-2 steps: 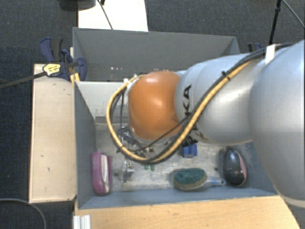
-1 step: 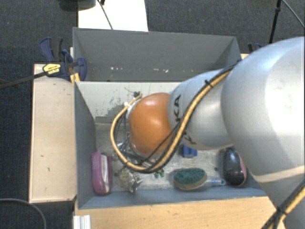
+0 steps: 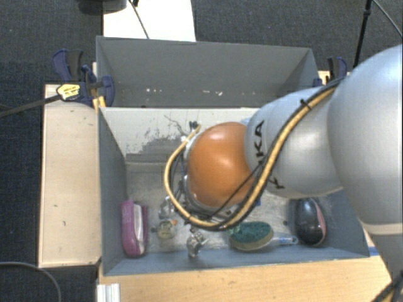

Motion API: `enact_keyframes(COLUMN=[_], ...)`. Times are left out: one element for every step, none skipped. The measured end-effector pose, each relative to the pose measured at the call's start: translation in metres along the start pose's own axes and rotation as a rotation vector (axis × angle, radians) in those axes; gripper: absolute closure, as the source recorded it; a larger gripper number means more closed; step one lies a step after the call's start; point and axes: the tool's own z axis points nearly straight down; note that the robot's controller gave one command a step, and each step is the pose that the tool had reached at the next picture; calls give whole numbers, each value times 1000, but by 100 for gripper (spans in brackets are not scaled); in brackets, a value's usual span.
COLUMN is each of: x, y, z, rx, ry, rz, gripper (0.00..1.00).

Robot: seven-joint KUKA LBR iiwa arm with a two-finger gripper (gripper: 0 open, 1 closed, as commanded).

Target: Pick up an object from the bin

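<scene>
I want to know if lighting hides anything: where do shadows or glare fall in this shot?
Camera view: soft highlights sit on the orange cover and the silver arm, no harsh glare; the arm shades the bin floor beneath it, near the green scrubber and the dark rounded thing; the pink oblong thing at the left lies in even light.

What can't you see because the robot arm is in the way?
Camera view:
Middle of the bin: hidden under the orange cover.
The gripper: mostly under that cover.
The dark rounded thing, right: top hidden by the arm.
The small round thing, front left: too small to name.
</scene>
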Motion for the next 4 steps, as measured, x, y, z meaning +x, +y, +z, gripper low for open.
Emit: enact_keyframes(x=[-29,-28,-28,-30], y=[9,10,10,11], z=[0,30,30,28], rx=[-1,0,-1,-1], ry=[-8,-3,-2,-10], rz=[-165,-537,-528,-525], gripper=[0,0,0,100])
